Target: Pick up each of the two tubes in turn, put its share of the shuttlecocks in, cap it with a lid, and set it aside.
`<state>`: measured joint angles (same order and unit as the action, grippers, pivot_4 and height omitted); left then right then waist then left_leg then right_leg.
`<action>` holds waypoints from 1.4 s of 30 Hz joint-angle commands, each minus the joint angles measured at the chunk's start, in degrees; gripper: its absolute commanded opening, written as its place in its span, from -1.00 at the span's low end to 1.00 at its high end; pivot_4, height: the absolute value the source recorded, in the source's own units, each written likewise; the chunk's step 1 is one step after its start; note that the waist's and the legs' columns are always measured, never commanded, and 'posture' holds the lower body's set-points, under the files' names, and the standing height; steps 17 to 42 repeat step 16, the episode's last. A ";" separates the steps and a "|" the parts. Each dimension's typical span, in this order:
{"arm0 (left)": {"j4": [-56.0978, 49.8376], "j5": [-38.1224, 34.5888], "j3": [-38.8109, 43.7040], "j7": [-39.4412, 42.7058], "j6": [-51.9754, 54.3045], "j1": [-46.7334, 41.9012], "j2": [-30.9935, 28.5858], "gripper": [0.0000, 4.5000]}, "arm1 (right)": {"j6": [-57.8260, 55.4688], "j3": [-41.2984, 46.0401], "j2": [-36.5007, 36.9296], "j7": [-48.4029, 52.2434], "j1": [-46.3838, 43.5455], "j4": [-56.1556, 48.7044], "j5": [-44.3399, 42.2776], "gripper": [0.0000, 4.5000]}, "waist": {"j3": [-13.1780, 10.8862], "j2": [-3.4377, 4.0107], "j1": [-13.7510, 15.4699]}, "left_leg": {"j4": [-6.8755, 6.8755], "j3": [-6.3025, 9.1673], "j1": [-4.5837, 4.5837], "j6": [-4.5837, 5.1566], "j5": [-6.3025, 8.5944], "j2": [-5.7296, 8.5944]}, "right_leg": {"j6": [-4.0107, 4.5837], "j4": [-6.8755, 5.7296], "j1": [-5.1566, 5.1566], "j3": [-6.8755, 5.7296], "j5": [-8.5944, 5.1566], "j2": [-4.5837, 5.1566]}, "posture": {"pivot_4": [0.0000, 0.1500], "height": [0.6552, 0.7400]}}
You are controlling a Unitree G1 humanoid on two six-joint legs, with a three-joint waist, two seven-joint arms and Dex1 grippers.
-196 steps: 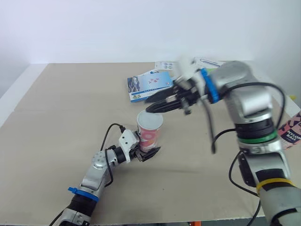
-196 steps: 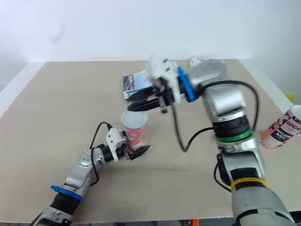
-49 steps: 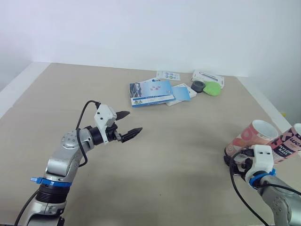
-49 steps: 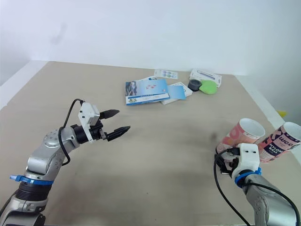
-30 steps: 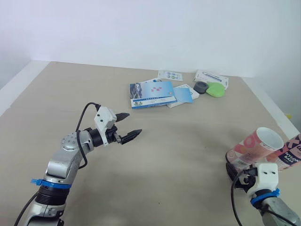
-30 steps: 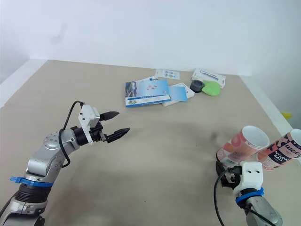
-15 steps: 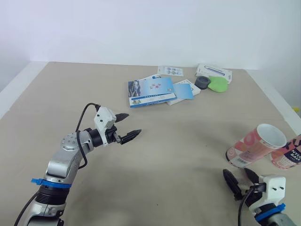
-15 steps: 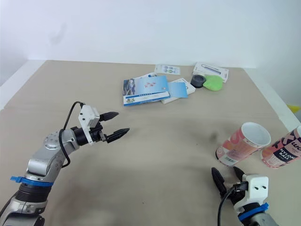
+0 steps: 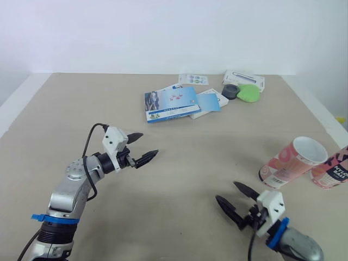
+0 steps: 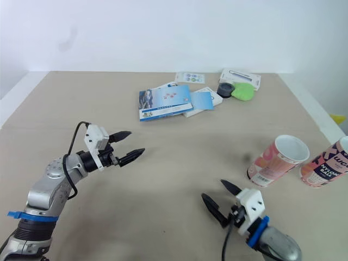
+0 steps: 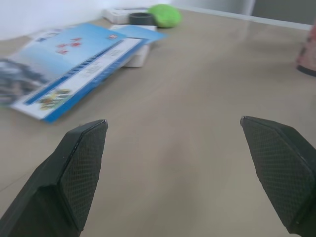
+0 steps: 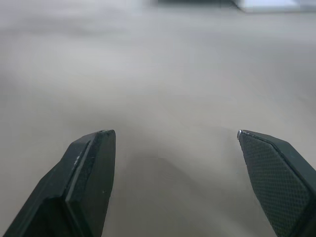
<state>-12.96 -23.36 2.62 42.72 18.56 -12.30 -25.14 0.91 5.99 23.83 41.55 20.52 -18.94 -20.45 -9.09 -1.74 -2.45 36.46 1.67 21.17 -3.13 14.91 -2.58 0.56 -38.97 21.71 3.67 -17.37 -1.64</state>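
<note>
left end effector [image 9: 148,144]: jaws apart, empty, above the desk [image 9: 65,103] | right end effector [image 9: 227,192]: jaws apart, empty | pink tube [image 9: 292,162] and second tube [image 9: 331,174]: side by side near the desk's right edge | risk: a careless right-arm swing could topple the pink tube

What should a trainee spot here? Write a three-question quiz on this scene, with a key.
1. Fill the gap: the left gripper and the right gripper both hold their fingers ____.
2. True or false: the right gripper is shut on the pink tube.
3. Pick one. The pink tube rests: A) between the left gripper's fingers; B) beside the second tube, far on the robot's right; C) directly under the right gripper.

Key: 1 open; 2 false; 3 B.
</note>
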 commanded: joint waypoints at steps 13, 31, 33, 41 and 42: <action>-10.24 7.32 3.02 -9.91 -7.82 16.84 0.39 1.00 | -7.78 -6.94 -0.94 -2.74 -19.17 5.29 2.61 0.88 | -0.08 -0.01 0.41 | 0.13 -0.03 0.09 -0.03 -0.02 0.10 | -0.23 -0.06 0.39 0.07 0.06 0.33 | 1.00 1.00; -9.65 7.67 2.17 -10.67 -7.21 16.74 0.74 1.00 | -8.65 -6.64 -1.26 -3.19 -20.65 5.36 1.86 0.88 | -0.08 -0.01 0.40 | 0.15 -0.06 0.09 -0.03 -0.02 0.12 | -0.26 -0.06 0.40 0.13 0.08 0.31 | 1.00 1.00; -9.65 7.67 2.17 -10.67 -7.21 16.74 0.74 1.00 | -8.65 -6.64 -1.26 -3.19 -20.65 5.36 1.86 0.88 | -0.08 -0.01 0.40 | 0.15 -0.06 0.09 -0.03 -0.02 0.12 | -0.26 -0.06 0.40 0.13 0.08 0.31 | 1.00 1.00; -9.65 7.67 2.17 -10.67 -7.21 16.74 0.74 1.00 | -8.65 -6.64 -1.26 -3.19 -20.65 5.36 1.86 0.88 | -0.08 -0.01 0.40 | 0.15 -0.06 0.09 -0.03 -0.02 0.12 | -0.26 -0.06 0.40 0.13 0.08 0.31 | 1.00 1.00; -9.65 7.67 2.17 -10.67 -7.21 16.74 0.74 1.00 | -8.65 -6.64 -1.26 -3.19 -20.65 5.36 1.86 0.88 | -0.08 -0.01 0.40 | 0.15 -0.06 0.09 -0.03 -0.02 0.12 | -0.26 -0.06 0.40 0.13 0.08 0.31 | 1.00 1.00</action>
